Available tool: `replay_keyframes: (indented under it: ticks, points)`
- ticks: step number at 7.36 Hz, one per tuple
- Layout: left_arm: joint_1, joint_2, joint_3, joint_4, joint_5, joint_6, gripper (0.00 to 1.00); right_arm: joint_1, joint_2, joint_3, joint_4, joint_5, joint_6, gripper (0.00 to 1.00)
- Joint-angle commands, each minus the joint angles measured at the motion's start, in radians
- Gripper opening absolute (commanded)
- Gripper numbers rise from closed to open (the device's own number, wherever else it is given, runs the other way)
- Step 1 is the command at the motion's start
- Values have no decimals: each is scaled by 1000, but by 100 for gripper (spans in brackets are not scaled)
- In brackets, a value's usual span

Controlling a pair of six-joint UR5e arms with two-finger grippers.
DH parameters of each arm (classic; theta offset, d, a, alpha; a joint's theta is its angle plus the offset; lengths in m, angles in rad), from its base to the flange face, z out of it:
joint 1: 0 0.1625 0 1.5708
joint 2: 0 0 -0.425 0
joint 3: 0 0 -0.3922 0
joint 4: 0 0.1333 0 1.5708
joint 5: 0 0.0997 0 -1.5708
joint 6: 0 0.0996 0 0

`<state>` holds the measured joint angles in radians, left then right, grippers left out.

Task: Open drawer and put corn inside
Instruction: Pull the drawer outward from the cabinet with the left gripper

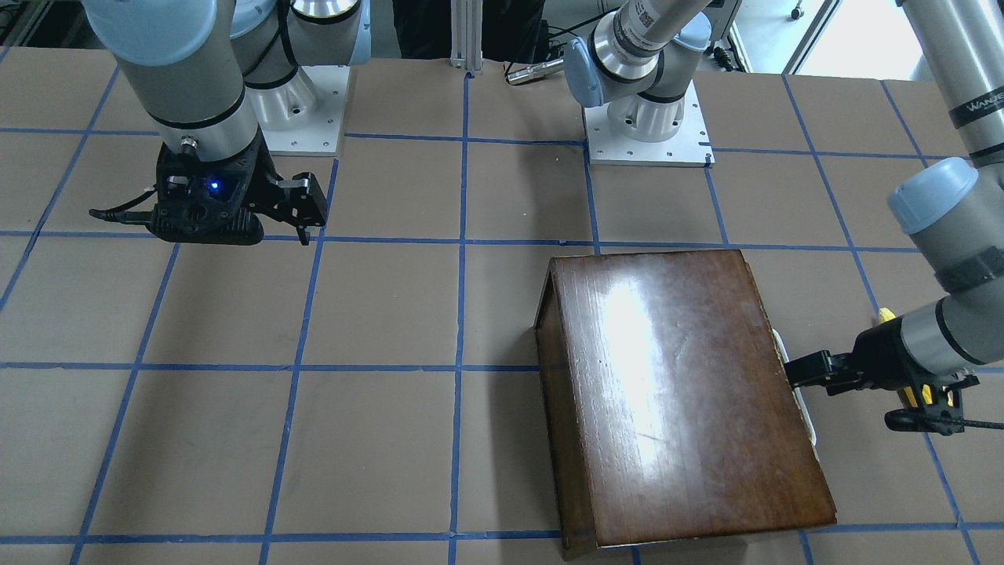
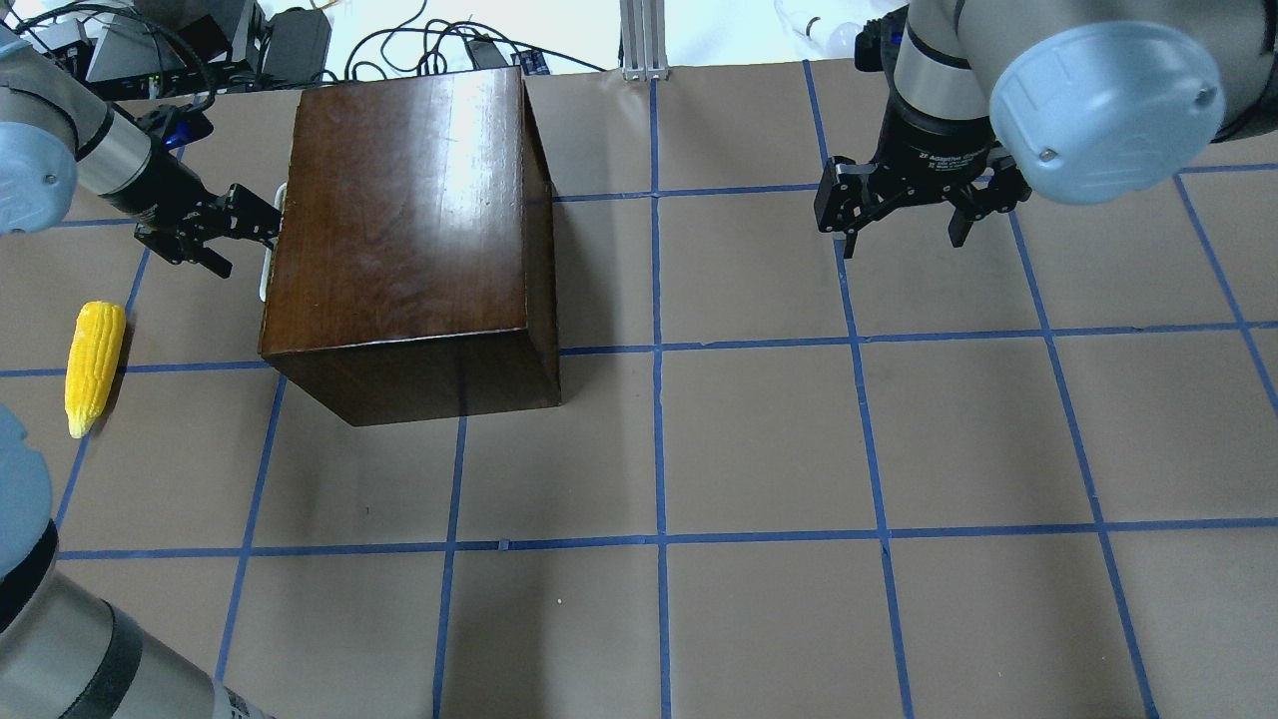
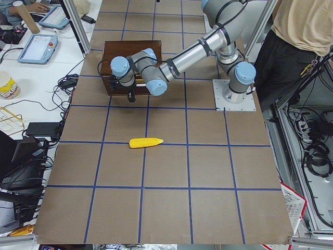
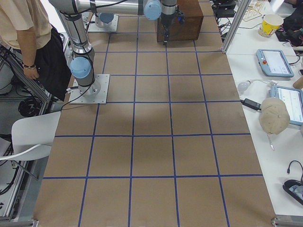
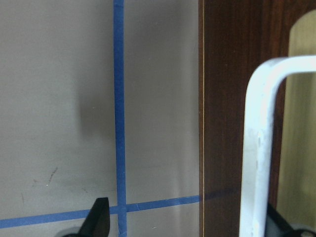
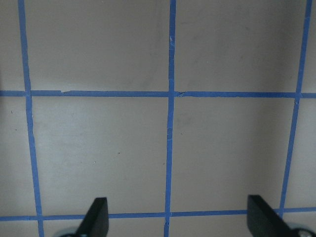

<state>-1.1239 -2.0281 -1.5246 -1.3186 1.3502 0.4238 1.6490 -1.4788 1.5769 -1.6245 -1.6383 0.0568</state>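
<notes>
The dark-brown cabinet (image 2: 399, 220) stands at the far left of the table, with its drawer front (image 5: 232, 98) facing my left arm. The drawer looks shut. It has a white handle (image 5: 256, 148), which also shows in the overhead view (image 2: 267, 272). My left gripper (image 2: 250, 235) is open at the cabinet front, and the handle lies between its fingertips (image 5: 97, 217) without being clamped. The yellow corn (image 2: 95, 364) lies on the table left of the cabinet, apart from both grippers. My right gripper (image 2: 904, 235) is open and empty above the far right of the table.
The brown table cover carries a blue tape grid (image 2: 659, 350). Both arm bases (image 1: 647, 133) are bolted at the robot's edge. A person (image 3: 302, 31) stands beside the table near the bases. The cabinet also shows in the front view (image 1: 682, 392).
</notes>
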Motion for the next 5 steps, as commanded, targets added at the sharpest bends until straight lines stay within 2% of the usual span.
replay_keyframes:
  ticks: [1, 5]
  points:
    - [3, -1, -2, 9, 4, 0, 100, 0, 0, 0, -2, 2, 0, 100]
    - [38, 0, 9, 9, 6, 1, 100, 0, 0, 0, 0, 0, 0, 100]
